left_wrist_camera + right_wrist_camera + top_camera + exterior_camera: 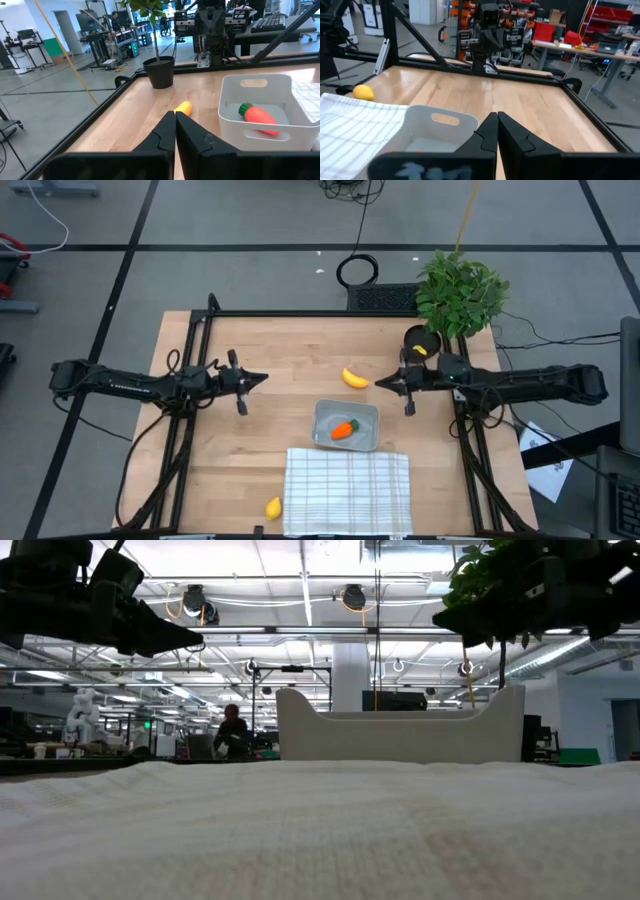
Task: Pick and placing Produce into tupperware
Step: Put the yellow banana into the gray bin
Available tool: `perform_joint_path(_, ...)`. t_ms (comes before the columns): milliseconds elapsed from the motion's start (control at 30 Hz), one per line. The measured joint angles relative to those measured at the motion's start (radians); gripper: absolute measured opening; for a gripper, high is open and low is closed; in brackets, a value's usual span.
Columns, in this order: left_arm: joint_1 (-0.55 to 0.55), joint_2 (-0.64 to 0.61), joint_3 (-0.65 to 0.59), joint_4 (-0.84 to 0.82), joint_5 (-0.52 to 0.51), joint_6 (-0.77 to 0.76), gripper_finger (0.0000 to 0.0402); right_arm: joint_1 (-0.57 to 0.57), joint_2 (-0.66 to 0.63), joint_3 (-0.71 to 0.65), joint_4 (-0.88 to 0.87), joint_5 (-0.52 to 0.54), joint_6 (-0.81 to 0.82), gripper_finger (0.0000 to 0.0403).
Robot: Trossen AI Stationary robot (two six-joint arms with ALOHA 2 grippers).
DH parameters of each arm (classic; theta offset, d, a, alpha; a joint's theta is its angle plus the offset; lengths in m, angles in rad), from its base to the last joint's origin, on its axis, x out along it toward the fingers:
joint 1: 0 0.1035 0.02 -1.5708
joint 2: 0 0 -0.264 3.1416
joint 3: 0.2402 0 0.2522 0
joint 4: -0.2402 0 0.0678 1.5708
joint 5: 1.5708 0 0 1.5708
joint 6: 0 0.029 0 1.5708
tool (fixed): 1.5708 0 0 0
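The translucent grey tub (347,425) sits mid-table with the orange carrot (344,429) lying inside it; the left wrist view shows the carrot (259,116) with its green top on the tub floor. The yellow banana (354,378) lies on the wood beyond the tub. The small lemon piece (273,507) rests near the table's near edge, left of the cloth. My left gripper (262,378) hovers shut left of the tub. My right gripper (380,382) hovers shut just right of the banana. Both are empty.
A white checked cloth (347,491) lies on the near side, its far edge beside the tub. A potted leafy plant (456,295) stands at the far right corner. A black frame (300,313) rims the table. Bare wood lies between the left gripper and the tub.
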Motion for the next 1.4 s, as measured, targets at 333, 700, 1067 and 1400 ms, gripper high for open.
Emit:
perform_joint_path(333,0.0,0.0,0.0,0.0,0.0,-0.001,0.0002,-0.021,0.216,0.267,-0.2,-0.003,-0.007,0.0)
perform_joint_path(700,0.0,0.0,0.0,-0.002,0.0,0.012,0.0023,-0.088,0.35,0.441,-0.359,-0.014,-0.088,0.0)
perform_joint_path(1067,0.0,0.0,0.0,-0.005,-0.001,0.02,0.0004,-0.164,0.554,0.779,-0.825,-0.114,-0.22,0.0)
perform_joint_path(1400,0.0,0.002,0.0,-0.018,-0.001,0.02,0.0021,-0.235,0.702,0.881,-0.971,-0.115,-0.365,0.0)
